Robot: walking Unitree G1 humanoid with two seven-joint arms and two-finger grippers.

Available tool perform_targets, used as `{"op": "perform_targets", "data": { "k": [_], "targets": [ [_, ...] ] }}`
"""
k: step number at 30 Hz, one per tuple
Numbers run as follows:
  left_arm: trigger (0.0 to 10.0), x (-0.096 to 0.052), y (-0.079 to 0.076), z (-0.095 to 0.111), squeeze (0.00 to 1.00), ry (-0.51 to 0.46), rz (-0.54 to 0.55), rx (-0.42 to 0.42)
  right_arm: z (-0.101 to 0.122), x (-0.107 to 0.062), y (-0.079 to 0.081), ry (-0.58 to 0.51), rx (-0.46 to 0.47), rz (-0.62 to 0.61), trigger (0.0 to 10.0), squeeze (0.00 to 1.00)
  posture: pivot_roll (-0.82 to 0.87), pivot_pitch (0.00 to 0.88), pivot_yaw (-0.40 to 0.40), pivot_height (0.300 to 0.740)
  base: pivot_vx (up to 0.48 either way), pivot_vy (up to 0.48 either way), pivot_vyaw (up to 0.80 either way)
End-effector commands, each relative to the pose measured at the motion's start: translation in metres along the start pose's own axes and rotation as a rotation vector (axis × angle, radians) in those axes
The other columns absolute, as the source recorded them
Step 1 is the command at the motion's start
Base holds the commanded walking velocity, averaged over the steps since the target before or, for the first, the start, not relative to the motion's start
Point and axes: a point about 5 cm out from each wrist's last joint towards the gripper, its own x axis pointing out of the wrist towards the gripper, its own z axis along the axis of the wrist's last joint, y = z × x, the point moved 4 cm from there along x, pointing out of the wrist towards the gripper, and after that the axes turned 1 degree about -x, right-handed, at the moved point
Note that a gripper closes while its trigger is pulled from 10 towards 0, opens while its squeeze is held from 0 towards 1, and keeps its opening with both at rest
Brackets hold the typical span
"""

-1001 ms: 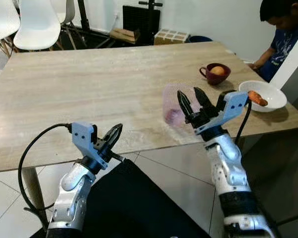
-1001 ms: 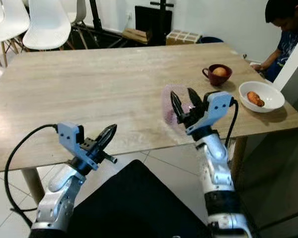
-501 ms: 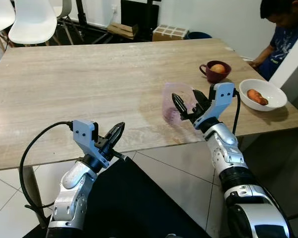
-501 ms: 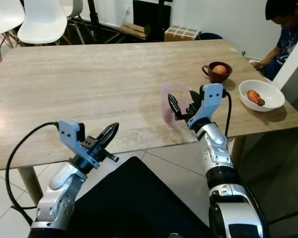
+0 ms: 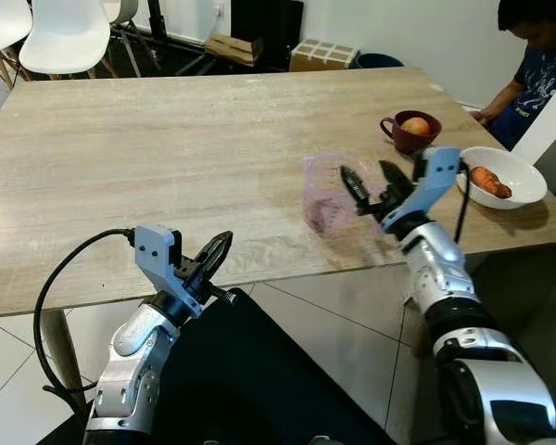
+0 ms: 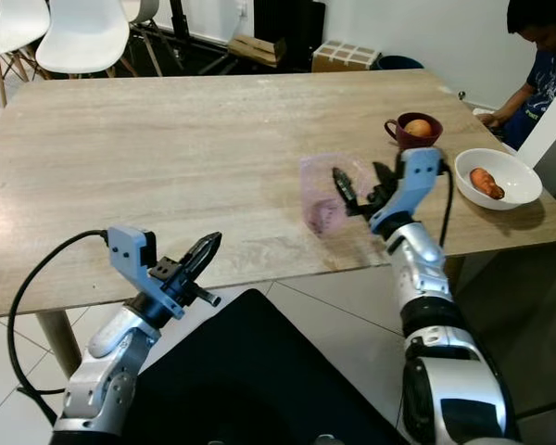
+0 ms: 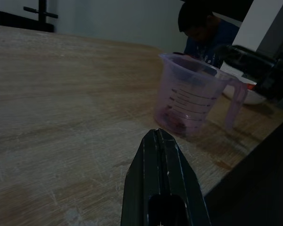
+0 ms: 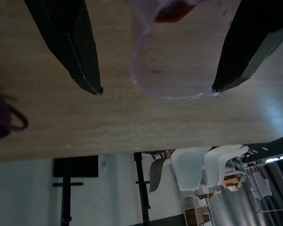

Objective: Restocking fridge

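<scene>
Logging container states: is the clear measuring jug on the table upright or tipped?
Upright. The measuring jug stands on its base on the table, its rim facing up.

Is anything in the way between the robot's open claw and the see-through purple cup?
Nothing visible is. The right gripper is open at the measuring cup on the table, and only bare tabletop lies between them. The mug and the white bowl sit off to the right, out of the way.

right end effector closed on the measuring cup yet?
No, in the right wrist view the right end effector has its fingers spread wide, with the clear measuring cup between them ungripped.
</scene>
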Motion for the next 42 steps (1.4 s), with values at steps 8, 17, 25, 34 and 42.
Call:
{"op": "perform_targets", "data": {
  "k": [8, 17, 25, 34, 42],
  "targets": [
    [10.0, -0.001, -0.008, -0.004, 0.0, 0.032, -0.067, -0.032, -0.001, -0.013, -0.014, 0.067, 0.064, 0.124, 10.0, 0.0, -0.04, 0.142, -0.03, 0.74, 0.0, 0.0, 0.0],
    [10.0, -0.002, -0.009, -0.007, 0.0, 0.044, -0.08, -0.043, -0.025, -0.029, -0.013, 0.179, 0.127, 0.212, 10.0, 0.0, -0.03, 0.14, -0.032, 0.74, 0.0, 0.0, 0.0],
    [10.0, -0.004, -0.007, -0.007, 0.0, 0.051, -0.073, -0.039, -0.026, -0.032, -0.019, 0.188, 0.114, 0.189, 10.0, 0.0, -0.02, 0.142, -0.033, 0.74, 0.0, 0.0, 0.0],
    [10.0, -0.005, -0.007, -0.009, 0.0, 0.064, -0.086, -0.037, -0.019, -0.036, -0.019, 0.199, 0.131, 0.277, 10.0, 0.0, -0.03, 0.139, -0.027, 0.74, 0.0, 0.0, 0.0],
    [10.0, -0.005, -0.008, -0.011, 0.0, 0.07, -0.093, -0.041, -0.03, -0.051, -0.016, 0.288, 0.096, 0.38, 10.0, 0.0, -0.03, 0.136, -0.027, 0.74, 0.0, 0.0, 0.0]
  ]
}}
